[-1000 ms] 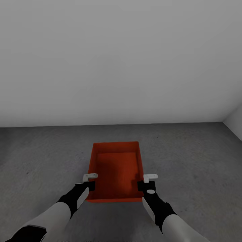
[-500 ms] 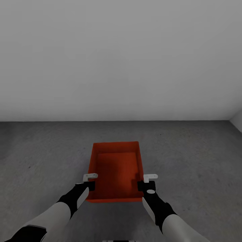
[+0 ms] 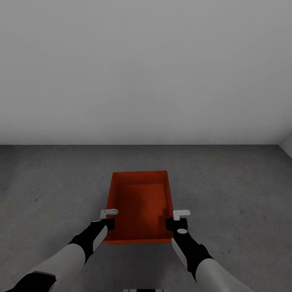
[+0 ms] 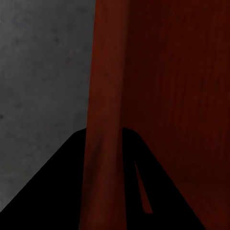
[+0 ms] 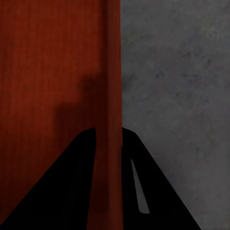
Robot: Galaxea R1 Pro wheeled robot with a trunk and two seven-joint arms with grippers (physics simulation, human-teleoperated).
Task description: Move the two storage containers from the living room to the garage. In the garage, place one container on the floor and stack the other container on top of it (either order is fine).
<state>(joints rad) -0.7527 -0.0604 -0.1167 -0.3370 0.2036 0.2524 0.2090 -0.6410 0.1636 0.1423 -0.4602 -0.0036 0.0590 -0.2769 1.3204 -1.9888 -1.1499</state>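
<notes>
I stand in the garage, and the living room is out of view. One red-orange open-top storage container (image 3: 140,202) is in front of me over the dark grey concrete floor (image 3: 48,182); it is empty inside. My left gripper (image 3: 108,221) is shut on its left side wall near the near corner, and my right gripper (image 3: 177,221) is shut on its right side wall. In the left wrist view the wall (image 4: 105,96) runs between the left gripper's (image 4: 104,136) dark fingers. The right wrist view shows the other wall (image 5: 114,72) pinched in the right gripper (image 5: 109,132). Whether the container touches the floor I cannot tell.
A plain white-grey wall (image 3: 146,73) rises a short way beyond the container. A second wall (image 3: 287,148) meets it at the far right corner. Bare concrete spreads to both sides of the container.
The whole picture has shifted: the wall's foot sits higher and the right corner farther right, so the camera moved. The container and both grippers keep their places relative to me.
</notes>
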